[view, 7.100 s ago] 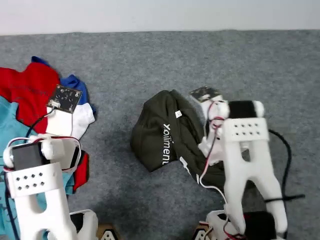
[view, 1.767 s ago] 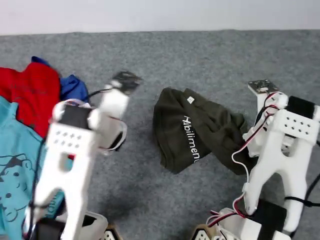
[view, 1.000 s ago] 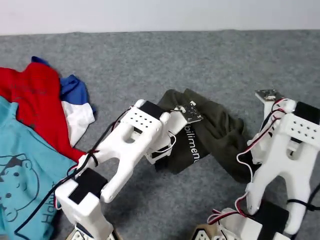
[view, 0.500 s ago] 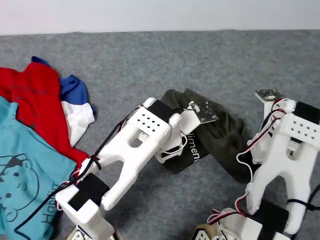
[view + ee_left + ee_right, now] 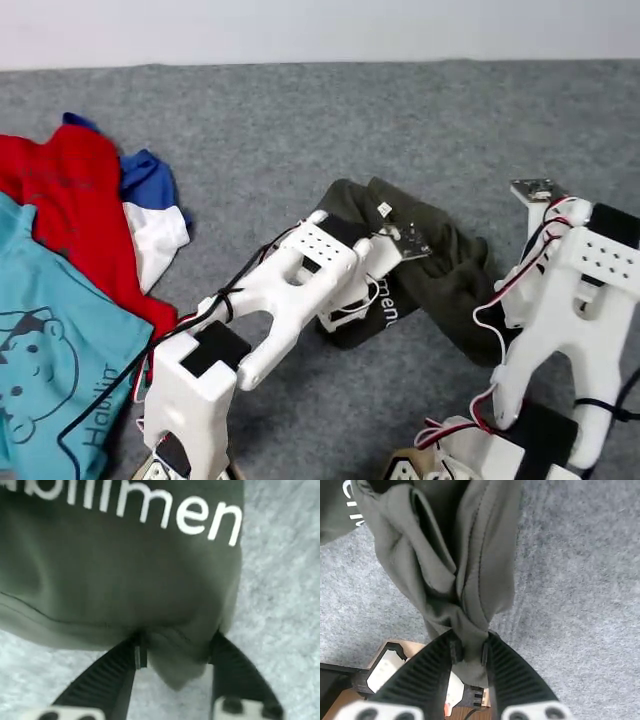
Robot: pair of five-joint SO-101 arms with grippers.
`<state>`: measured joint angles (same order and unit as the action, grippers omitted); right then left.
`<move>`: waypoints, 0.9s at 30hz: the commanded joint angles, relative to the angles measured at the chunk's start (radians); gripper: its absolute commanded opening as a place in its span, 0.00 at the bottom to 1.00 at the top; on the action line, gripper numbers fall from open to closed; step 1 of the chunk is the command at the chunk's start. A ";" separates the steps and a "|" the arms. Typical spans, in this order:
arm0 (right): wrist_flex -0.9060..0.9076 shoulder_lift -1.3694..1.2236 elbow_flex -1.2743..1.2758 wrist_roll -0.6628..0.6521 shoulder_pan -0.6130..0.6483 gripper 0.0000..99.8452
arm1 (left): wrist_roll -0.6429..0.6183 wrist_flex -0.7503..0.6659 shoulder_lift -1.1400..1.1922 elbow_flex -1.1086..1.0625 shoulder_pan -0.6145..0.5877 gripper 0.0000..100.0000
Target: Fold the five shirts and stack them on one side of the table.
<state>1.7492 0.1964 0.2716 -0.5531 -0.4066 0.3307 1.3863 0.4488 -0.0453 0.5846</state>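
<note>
Open table (image 5: 400,120) lies from 10 to 2 o'clock of the olive shirt (image 5: 450,260). The left arm (image 5: 300,280) crowds it at 7 o'clock, the right arm (image 5: 575,270) at 4; a shirt pile (image 5: 70,200) blocks 9 o'clock.

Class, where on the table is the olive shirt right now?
In the high view the olive shirt lies crumpled mid-table, right of the red shirt, between the arms; the right gripper pinches one end, the left gripper straddles a corner.
</note>
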 commanded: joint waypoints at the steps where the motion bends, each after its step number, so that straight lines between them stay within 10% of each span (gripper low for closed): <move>1: 0.036 0.056 -0.021 0.005 -0.008 0.01 | -0.008 0.035 -0.035 0.079 -0.009 0.03; 17: 0.031 0.383 -0.388 -0.057 -0.021 0.01 | -0.012 0.235 -0.532 0.412 -0.362 0.00; 27: -0.087 0.384 -0.417 -0.058 -0.239 0.01 | -0.012 0.238 -0.683 0.410 -0.571 0.00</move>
<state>1.7062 0.5539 -0.0951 -0.5992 -0.5800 0.3291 1.6164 -0.1603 0.3307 0.0829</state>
